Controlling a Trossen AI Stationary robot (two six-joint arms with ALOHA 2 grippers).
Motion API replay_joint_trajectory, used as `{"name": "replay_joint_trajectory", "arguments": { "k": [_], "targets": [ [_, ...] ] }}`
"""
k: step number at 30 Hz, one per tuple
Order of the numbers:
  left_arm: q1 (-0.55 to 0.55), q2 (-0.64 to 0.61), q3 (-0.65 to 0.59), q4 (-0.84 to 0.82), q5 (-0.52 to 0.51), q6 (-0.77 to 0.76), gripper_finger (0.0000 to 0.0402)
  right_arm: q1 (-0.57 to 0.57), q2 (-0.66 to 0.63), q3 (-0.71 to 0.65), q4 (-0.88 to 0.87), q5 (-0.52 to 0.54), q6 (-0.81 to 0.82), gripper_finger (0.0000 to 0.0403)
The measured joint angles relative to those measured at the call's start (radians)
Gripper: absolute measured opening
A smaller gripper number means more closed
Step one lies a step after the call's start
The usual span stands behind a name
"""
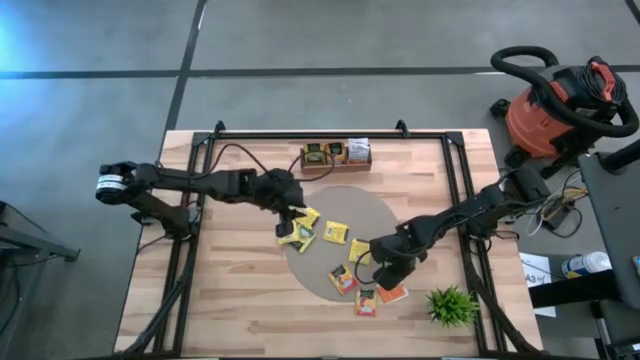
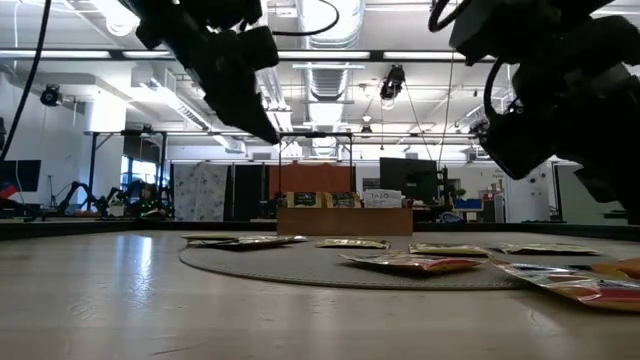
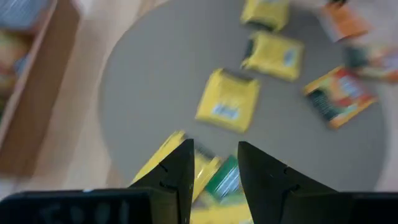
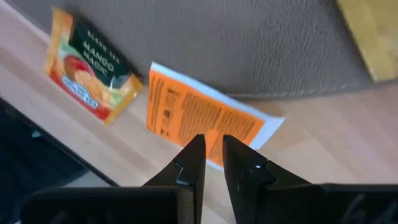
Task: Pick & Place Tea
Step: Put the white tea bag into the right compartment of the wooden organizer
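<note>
Tea packets lay scattered on the round grey mat, some overlapping. Left gripper hovered over the overlapped pile, fingers parted and empty; a grab could lift two. Right gripper, narrowly parted and empty, hung above an orange packet.

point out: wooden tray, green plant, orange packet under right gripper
wooden tray (image 1: 337, 166), high view, its front wall.
green plant (image 1: 452, 306), high view, middle of the leaves.
orange packet (image 4: 186, 115), right wrist view, its printed orange face.
</note>
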Motion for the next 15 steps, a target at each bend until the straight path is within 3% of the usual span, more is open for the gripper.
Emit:
{"name": "replay_joint_trajectory", "arguments": {
  "k": [5,8,11,15],
  "targets": [
    [-0.005,0.000,-0.042,0.152,0.172,-0.057,0.0117,0.025,-0.011,0.000,-0.003,-0.006,-0.033,0.0054],
    [-0.019,0.000,-0.067,0.224,0.204,-0.179,0.0117,0.042,-0.020,0.000,-0.029,0.016,-0.123,0.0054],
    [-0.032,0.000,-0.085,0.296,0.148,-0.310,0.0117,0.057,-0.020,-0.006,-0.037,0.028,-0.236,0.0054],
    [-0.050,0.000,-0.099,0.360,-0.010,-0.576,0.0117,0.080,-0.021,-0.008,-0.037,0.040,-0.356,0.0054]
  ]
}}
